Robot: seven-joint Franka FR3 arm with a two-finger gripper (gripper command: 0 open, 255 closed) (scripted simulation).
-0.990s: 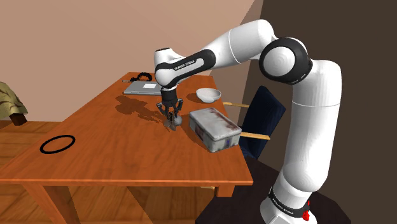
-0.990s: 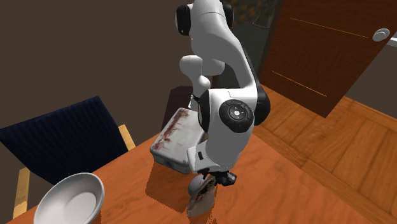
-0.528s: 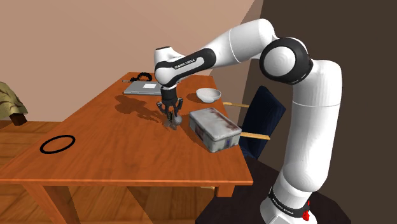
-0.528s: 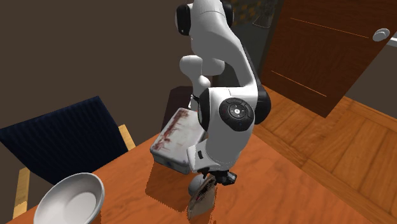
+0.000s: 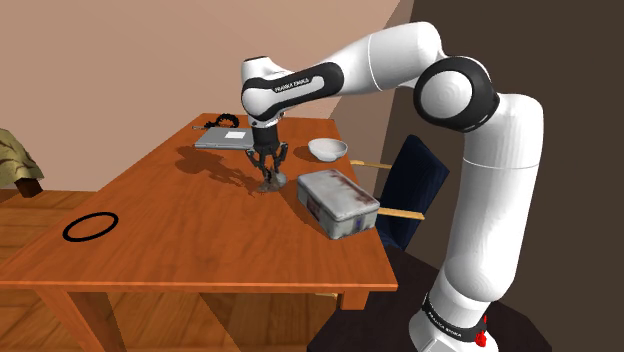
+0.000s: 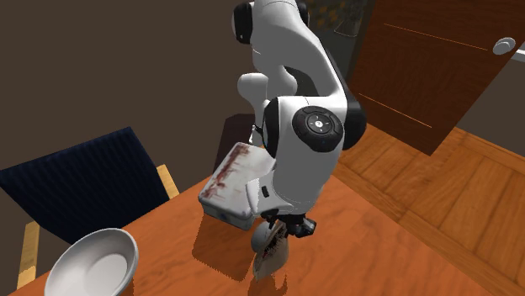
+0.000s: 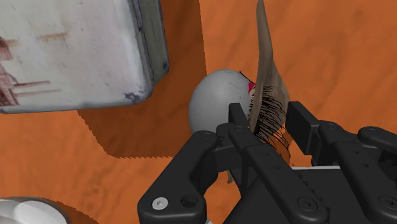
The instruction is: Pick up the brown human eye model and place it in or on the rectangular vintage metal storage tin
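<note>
The eye model (image 7: 213, 105) is a grey ball with a thin brown, dark-lashed lid piece (image 7: 267, 95) standing out from it. My gripper (image 7: 267, 124) is shut on that brown piece, one finger on each side. In the shoulder view the gripper (image 5: 270, 178) points down and holds the eye model (image 5: 271, 186) just above the table, a short way to the left of the tin (image 5: 338, 200). The tin (image 7: 76, 51) is a rectangular, whitish box with reddish-brown stains and a closed lid. In the second exterior view the eye model (image 6: 269, 251) hangs below the hand, in front of the tin (image 6: 229, 187).
A white bowl (image 5: 328, 149) stands behind the tin, and a flat grey slab (image 5: 225, 139) lies at the far end of the wooden table (image 5: 180, 250). A black ring (image 5: 90, 226) lies near the front left. A dark blue chair (image 5: 410, 190) stands beside the table.
The arm has risen a little and carried the eye model up off the table. The tin, bowl and ring have not moved.
</note>
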